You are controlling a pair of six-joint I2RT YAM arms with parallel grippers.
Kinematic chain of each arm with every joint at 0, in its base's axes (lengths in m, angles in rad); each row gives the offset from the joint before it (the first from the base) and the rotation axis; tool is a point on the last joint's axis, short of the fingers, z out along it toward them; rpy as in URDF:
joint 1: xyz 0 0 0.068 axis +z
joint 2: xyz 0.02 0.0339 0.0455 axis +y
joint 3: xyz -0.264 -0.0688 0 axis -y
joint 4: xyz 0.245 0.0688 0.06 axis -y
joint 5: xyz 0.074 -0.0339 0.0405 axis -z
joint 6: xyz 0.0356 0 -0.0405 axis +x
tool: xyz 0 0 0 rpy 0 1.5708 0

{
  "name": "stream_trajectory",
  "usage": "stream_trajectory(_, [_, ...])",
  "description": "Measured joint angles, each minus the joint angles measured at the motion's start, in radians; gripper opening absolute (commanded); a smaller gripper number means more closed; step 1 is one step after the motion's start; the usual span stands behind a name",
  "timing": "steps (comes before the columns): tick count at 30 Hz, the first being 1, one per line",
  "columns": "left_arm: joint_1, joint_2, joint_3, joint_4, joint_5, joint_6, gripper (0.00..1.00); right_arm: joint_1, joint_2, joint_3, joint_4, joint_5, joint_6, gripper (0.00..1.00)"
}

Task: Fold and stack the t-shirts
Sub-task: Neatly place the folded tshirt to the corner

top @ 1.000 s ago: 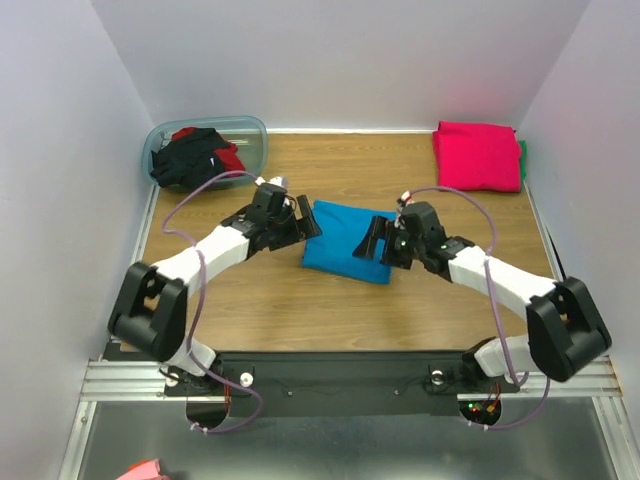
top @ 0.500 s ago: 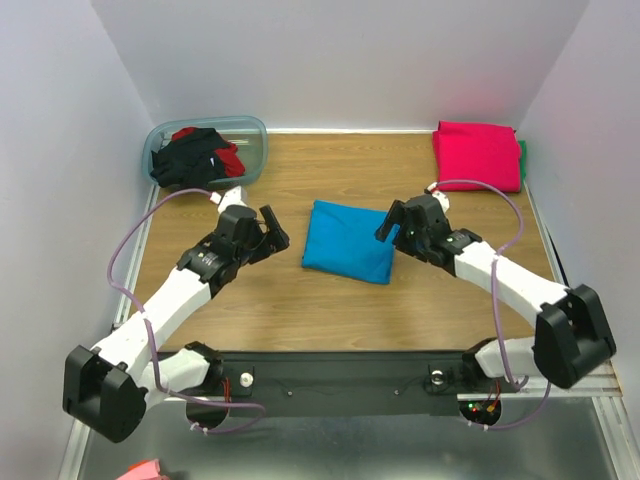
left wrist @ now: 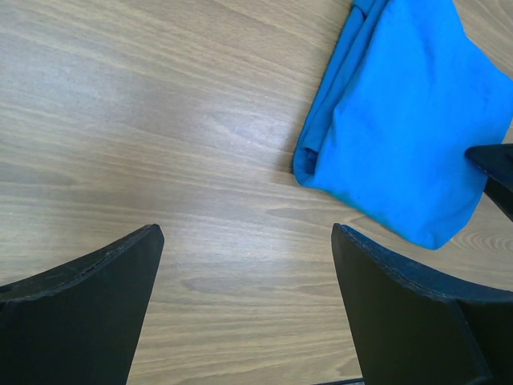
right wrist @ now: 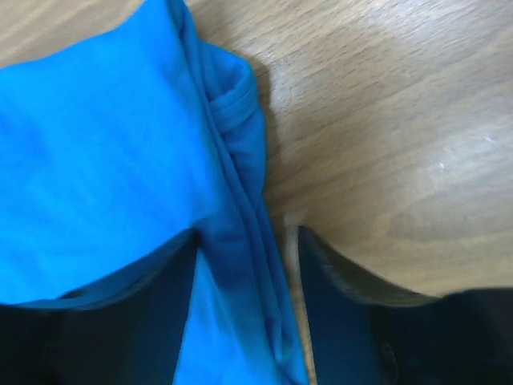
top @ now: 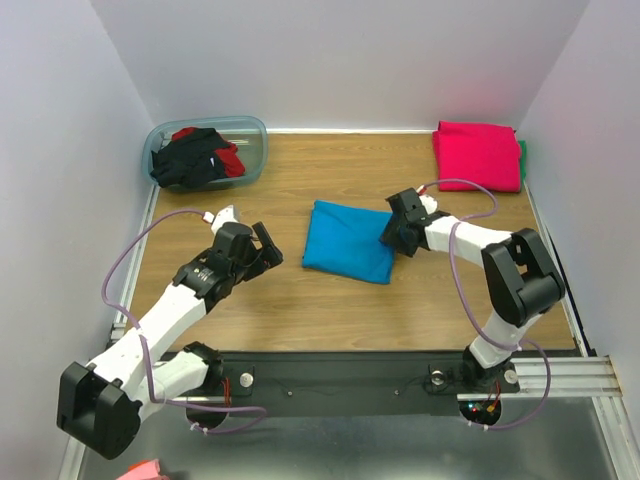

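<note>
Fingers [right wrist: 353, 281] on right straddle blue t-shirt [right wrist: 96, 160] edge

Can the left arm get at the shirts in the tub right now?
Probably yes: the left gripper is open and empty, bare table lies between it and the tub, and the shirts sit uncovered inside.

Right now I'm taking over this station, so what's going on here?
The right gripper straddles the right edge of the folded turquoise t-shirt mid-table; whether it grips is unclear. The left gripper hangs open over the tabletop beside it. A folded pink t-shirt lies far right; black and red shirts sit in the tub.
</note>
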Motion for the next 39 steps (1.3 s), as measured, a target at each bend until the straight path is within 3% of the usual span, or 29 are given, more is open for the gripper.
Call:
stream_trajectory(4, [0.000, -0.013, -0.006, -0.005, 0.003, -0.008, 0.98, -0.002, 0.042, 0.021, 0.010, -0.016, -0.007, 0.49])
stream_trajectory(6, [0.000, -0.019, -0.006, -0.008, 0.003, -0.010, 0.98, -0.003, 0.048, 0.026, 0.008, -0.035, -0.018, 0.42])
stream_trajectory(14, [0.001, -0.030, -0.006, -0.013, 0.001, -0.014, 0.98, -0.015, 0.117, 0.087, 0.066, -0.161, -0.074, 0.00])
stream_trajectory(23, [0.004, -0.021, -0.006, -0.017, -0.024, -0.014, 0.98, -0.035, 0.218, 0.254, 0.043, -0.132, -0.309, 0.00])
stream_trajectory(39, [0.014, 0.101, 0.043, -0.026, -0.098, -0.003, 0.98, -0.239, 0.311, 0.681, -0.013, 0.107, -0.990, 0.00])
